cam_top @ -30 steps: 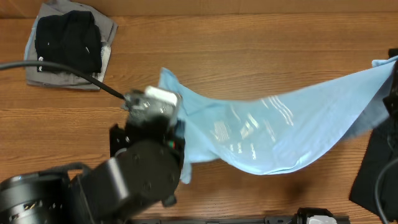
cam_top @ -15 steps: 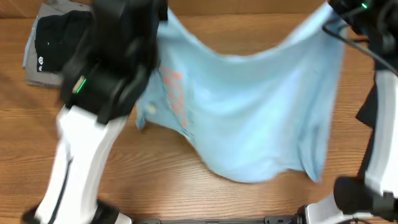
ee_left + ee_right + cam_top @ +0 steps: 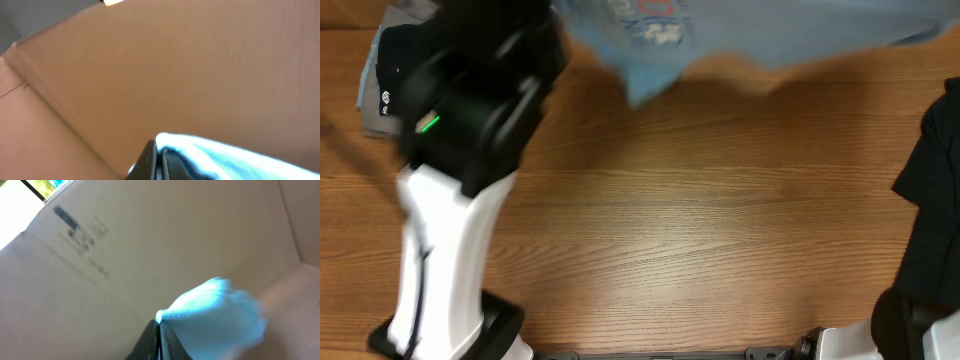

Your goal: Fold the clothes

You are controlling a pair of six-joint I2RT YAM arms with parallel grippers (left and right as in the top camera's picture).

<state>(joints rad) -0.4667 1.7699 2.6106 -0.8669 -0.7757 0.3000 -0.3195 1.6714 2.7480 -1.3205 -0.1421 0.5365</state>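
The T-shirt (image 3: 740,30) was light blue, with red and white lettering (image 3: 655,15). The surface (image 3: 700,220) showed warm brown wood grain. The folded garments (image 3: 382,85) were black and grey, the garment at the right edge (image 3: 932,200) near-black. The left arm (image 3: 450,230) was white and black, with a green light (image 3: 428,123).
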